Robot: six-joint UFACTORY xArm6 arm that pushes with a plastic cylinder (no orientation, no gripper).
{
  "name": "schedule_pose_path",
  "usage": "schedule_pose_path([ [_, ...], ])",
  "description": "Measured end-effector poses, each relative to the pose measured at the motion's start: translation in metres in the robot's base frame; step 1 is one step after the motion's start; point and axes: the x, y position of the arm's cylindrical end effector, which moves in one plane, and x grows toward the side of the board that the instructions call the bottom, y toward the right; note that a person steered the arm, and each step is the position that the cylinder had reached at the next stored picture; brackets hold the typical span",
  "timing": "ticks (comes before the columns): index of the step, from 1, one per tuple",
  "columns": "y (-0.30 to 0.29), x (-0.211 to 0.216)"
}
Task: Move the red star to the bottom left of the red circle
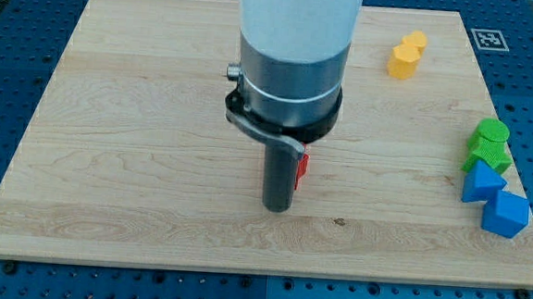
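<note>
My tip [276, 208] rests on the wooden board [136, 160] a little below the middle. A small piece of a red block [301, 167] shows just to the right of the rod, touching or almost touching it. Its shape cannot be made out, since the rod and the arm above hide most of it. No other red block shows; the arm covers the middle of the board's top half.
Two yellow blocks [407, 56] lie at the view's top right. At the right edge stand a green cylinder [492, 132], a green block [488, 157], a blue triangular block [480, 182] and a blue cube-like block [505, 215].
</note>
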Motion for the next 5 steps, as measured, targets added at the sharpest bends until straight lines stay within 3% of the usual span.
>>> schedule_pose_path([
  [2, 0.047, 0.019],
  [5, 0.023, -0.032],
])
